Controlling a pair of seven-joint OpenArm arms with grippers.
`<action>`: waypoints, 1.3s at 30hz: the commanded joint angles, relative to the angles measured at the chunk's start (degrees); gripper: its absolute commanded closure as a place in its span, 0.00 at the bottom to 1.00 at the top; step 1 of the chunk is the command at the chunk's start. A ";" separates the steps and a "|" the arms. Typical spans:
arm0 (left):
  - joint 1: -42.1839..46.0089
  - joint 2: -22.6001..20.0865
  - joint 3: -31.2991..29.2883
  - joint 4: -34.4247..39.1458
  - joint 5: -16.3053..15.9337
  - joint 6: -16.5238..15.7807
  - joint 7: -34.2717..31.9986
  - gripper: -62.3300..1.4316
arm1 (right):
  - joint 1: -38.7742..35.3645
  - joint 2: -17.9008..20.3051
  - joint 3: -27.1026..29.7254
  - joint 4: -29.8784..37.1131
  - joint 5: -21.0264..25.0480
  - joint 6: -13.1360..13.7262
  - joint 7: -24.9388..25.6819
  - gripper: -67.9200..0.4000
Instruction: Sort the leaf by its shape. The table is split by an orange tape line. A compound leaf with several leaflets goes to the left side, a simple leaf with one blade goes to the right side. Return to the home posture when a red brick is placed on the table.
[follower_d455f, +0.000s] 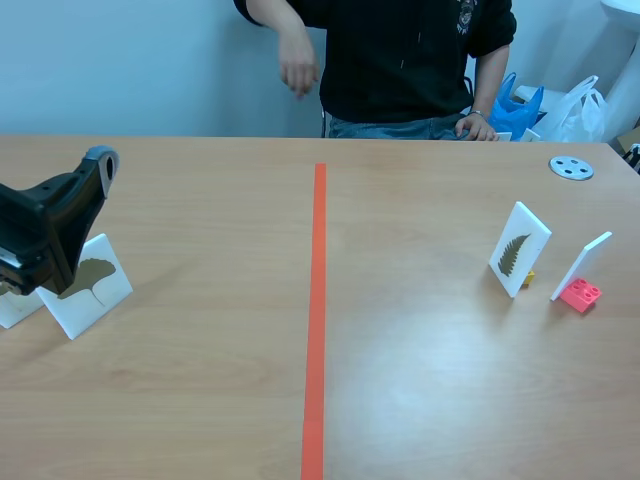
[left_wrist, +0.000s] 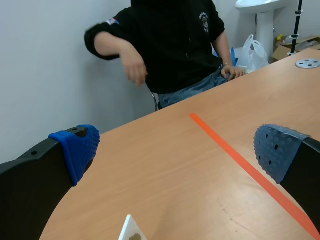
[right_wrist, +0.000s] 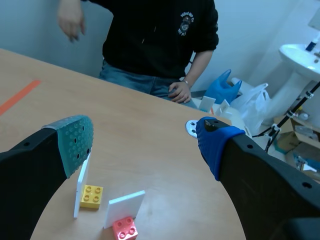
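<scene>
Left jaws and right jaws gape wide; the person's (follower_d455f: 400, 60) chest emblem (right_wrist: 187, 17) (white on black) is illegibly small.

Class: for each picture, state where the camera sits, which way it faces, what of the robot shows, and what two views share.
Scene view: between the arms, facing across the table to the person; left arm shows.
Left wrist view: on the left arm, facing the orange tape line; open left gripper shows.
Right wrist view: behind the open right gripper, which shows, facing the red brick.
Shared: scene and right wrist views both show the red brick.
</scene>
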 joint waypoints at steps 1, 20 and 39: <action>0.48 -0.13 -0.39 0.46 -0.37 0.02 -0.66 0.00 | 0.13 0.96 1.22 1.11 1.66 0.31 0.22 0.37; 0.46 0.00 -0.39 0.46 -0.37 0.02 -0.66 0.00 | -1.55 3.89 3.02 8.15 10.32 4.46 -3.23 0.22; 0.46 0.00 -0.39 0.46 -0.37 0.02 -0.72 0.00 | -1.55 3.72 3.02 8.13 13.03 1.22 -3.06 0.22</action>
